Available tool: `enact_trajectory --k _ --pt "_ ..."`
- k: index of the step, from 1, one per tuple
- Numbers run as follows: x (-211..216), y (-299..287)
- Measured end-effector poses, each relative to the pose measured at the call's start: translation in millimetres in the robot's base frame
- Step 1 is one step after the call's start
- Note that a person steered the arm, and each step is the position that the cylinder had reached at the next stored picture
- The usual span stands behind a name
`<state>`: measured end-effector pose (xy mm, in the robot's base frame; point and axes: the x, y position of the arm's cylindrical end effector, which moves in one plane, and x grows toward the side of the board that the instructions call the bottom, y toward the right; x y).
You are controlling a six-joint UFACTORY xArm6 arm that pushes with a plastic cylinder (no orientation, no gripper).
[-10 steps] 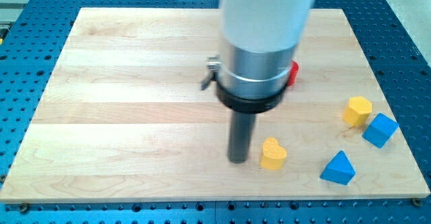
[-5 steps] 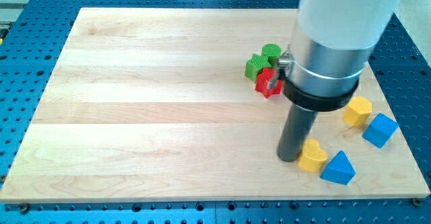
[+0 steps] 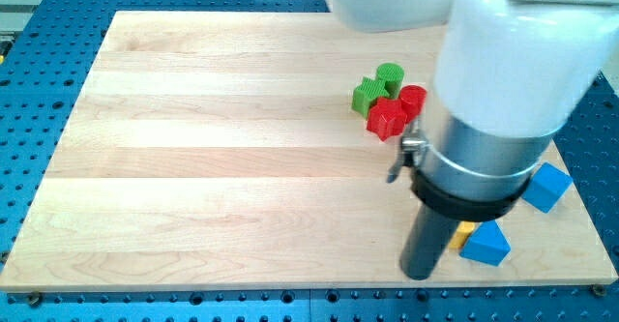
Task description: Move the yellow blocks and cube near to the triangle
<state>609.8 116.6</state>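
My tip [image 3: 419, 273] rests on the board near its bottom edge, just left of the blue triangle [image 3: 486, 244]. Only a sliver of the yellow heart block [image 3: 465, 231] shows between the rod and the triangle, touching the triangle's upper left. The blue cube [image 3: 548, 187] lies up and to the right of the triangle, partly behind the arm. The other yellow block is hidden behind the arm's body.
Two green blocks [image 3: 378, 84] and two red blocks [image 3: 397, 111] are clustered right of the board's middle, just left of the arm. The wooden board's bottom edge [image 3: 290, 285] runs just below my tip. The blue perforated table surrounds the board.
My tip moved right and then down towards the bottom edge. The yellow heart slid right until it met the blue triangle. The arm now hides the other yellow block.
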Motion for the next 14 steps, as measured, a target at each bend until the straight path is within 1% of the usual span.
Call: enact_trajectory --k 1,2,4,5,6,7,8,9,10,11,12,13,14 --pt "-16.0 12.0" --pt "-16.0 10.6" --pt "-81.6 15.8" --pt "-100.9 22.2" --pt "-110.5 25.9" --pt "-179.2 78.3" --pt "-199.4 138.2" --pt "-205.2 203.1" --pt "-189.6 201.0" --pt "-162.5 153.2" --pt "-144.9 130.2" --pt "-133.3 132.4" --pt "-135.2 157.8"
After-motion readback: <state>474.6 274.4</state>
